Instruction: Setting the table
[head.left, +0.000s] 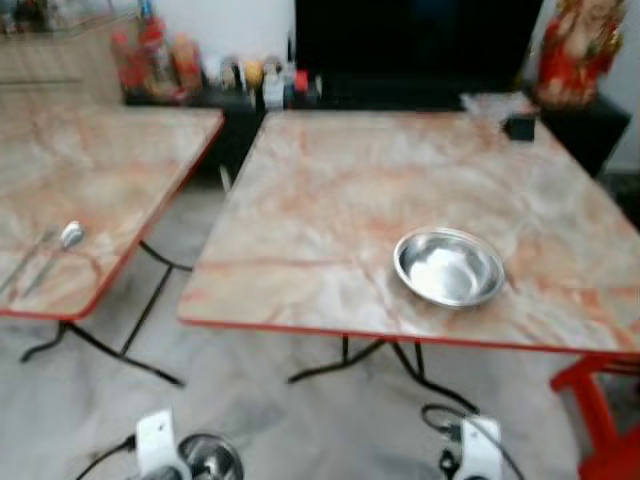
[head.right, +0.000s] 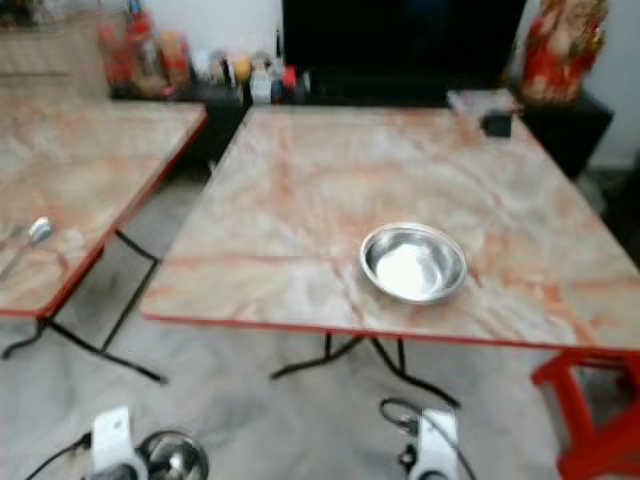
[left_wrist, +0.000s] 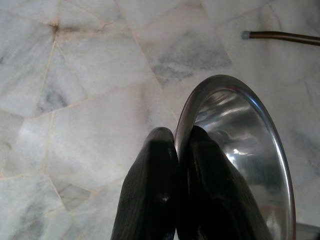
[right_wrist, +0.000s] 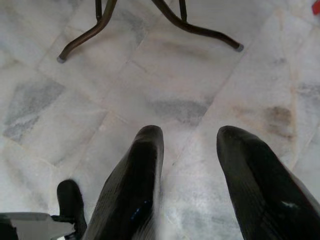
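Home dining or living area. Two marble-patterned folding tables (head.left: 400, 200) with red edging; pale marble-tile floor (right_wrist: 190, 100); dark sideboard (head.left: 400, 100) against the wall holding jars and bottles (head.left: 160, 60); red figurine (head.left: 577, 45); red stool (head.left: 605, 410).

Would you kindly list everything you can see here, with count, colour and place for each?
Tables: two, orange-veined marble tops with red edges, black folding legs; one ahead, one to the robot's left.
Steel bowl on table: one, silver, near the front edge of the table ahead.
Spoon: one, silver, on the left table; blurred.
Small dark object: one, black, far right corner of the table ahead; too blurred to identify.
Bottles and jars: several, red and mixed colours, on a dark cabinet behind.
Figurine: one, red and gold, back right.
Stool: one, red, lower right.
Floor: grey-white marble.
Left gripper: shut on the rim of a second steel bowl, held low.
Right gripper: open, over the floor.
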